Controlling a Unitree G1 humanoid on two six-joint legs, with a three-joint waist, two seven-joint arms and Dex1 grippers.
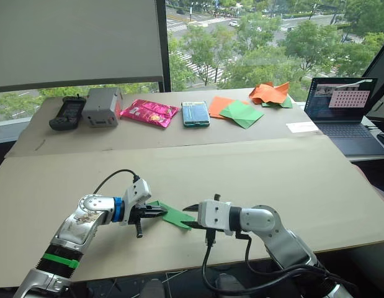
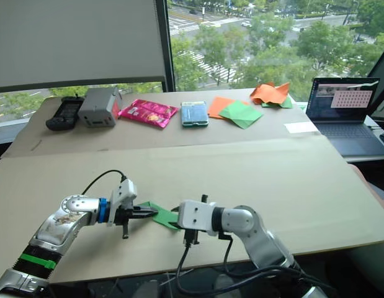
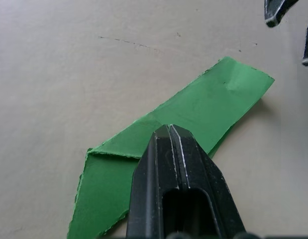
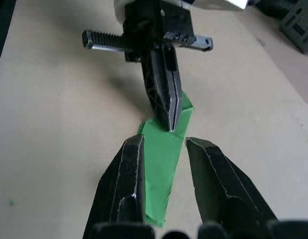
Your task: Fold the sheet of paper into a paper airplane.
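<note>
While I watch from the head camera, the long cardboard-covered table (image 1: 291, 180) takes up most of the scene, with a second table behind it along the window. On that far surface I see an open laptop (image 1: 340, 108) at the right, crumpled orange paper (image 1: 270, 92), a flat orange sheet (image 1: 220, 105) with a plain green sheet (image 1: 242, 113) lying partly over it, a teal packet (image 1: 195, 114), a pink snack bag (image 1: 149, 112), a grey box (image 1: 102, 107) and a black handheld controller (image 1: 67, 113) at the left. Near the front edge of the near table lies the paper airplane (image 1: 173, 215), a narrow folded green strip with one pointed end, flat on the cardboard between my two arms. My left gripper (image 1: 156, 212) has its fingers pressed together, and its tips come down onto the middle of the green strip; from the left wrist camera I cannot quite tell whether a layer is pinched between them or they only press on top. My right gripper (image 4: 163, 149) is released, its two fingers (image 4: 131, 169) spread apart and straddling the near end of the strip, one on each side, the paper showing in the gap. The two grippers point toward each other, tips close but apart.
</note>
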